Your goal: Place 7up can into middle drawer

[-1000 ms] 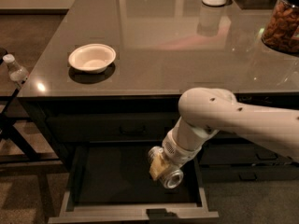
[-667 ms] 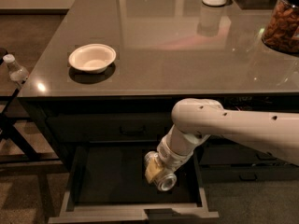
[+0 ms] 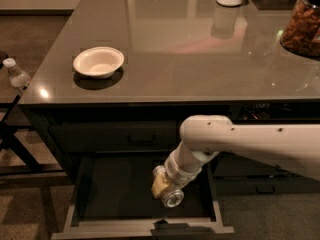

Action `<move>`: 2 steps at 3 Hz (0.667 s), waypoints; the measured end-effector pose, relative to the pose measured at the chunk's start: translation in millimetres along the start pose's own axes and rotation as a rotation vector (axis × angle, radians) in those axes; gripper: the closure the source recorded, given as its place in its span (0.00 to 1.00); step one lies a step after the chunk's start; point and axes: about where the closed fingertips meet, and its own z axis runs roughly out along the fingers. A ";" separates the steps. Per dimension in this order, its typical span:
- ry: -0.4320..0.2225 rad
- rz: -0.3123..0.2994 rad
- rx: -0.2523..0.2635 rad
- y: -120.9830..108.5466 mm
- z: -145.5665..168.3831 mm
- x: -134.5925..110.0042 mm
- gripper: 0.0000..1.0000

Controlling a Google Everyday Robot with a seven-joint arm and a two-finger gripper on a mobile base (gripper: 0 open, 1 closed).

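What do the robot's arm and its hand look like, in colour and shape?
The arm is a smooth white tube with rounded joints and a few small dark dots; no cables show. Its wrist is a narrower white cylinder. The hand, over the open middle drawer, looks pale yellowish.

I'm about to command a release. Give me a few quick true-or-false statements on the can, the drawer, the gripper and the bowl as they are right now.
1. The middle drawer is pulled open. True.
2. The 7up can stands on the countertop beside the bowl. False: the gripper holds it down in the open drawer's space, lying on its side with its shiny end facing the camera.
3. The bowl sits on the countertop near its front left corner. True.
4. The gripper hovers above the countertop. False: it is below counter level, inside the middle drawer's opening, shut on the can.
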 end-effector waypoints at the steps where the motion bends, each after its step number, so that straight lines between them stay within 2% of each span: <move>1: -0.044 0.066 0.005 -10.7 38.5 -14.5 1.00; 2: -0.084 0.112 0.008 -22.3 65.7 -30.4 1.00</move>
